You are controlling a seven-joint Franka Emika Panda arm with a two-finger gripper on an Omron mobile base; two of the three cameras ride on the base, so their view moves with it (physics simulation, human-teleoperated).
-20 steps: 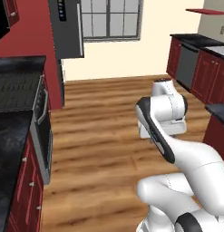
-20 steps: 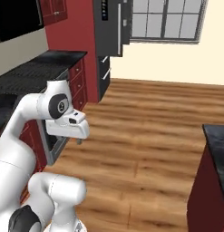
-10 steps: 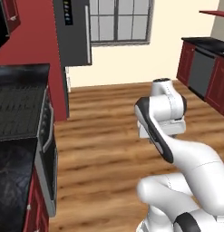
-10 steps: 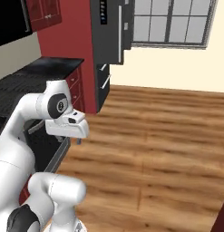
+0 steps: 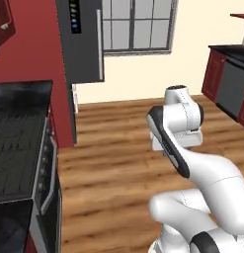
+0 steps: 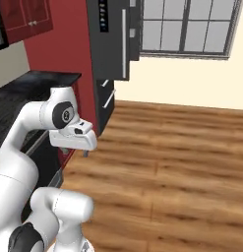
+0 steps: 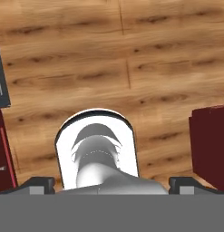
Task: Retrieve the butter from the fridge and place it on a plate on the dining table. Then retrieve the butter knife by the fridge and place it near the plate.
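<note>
Both base views have swung and closed in on the fridge, so the base is driving toward it with its upper doors open, the butter presumably inside, while the gripper hangs over bare floor, jaws wide and empty.

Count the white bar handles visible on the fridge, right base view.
3: one long vertical handle on the upper door of the fridge, two short slanted ones on the drawers below. Others may be hidden.

Floor: wooden planks across upper and middle frame.
Gripper: fingertips at bottom left and bottom right, spread wide, nothing between.
Right edge: dark red cabinet.
</note>
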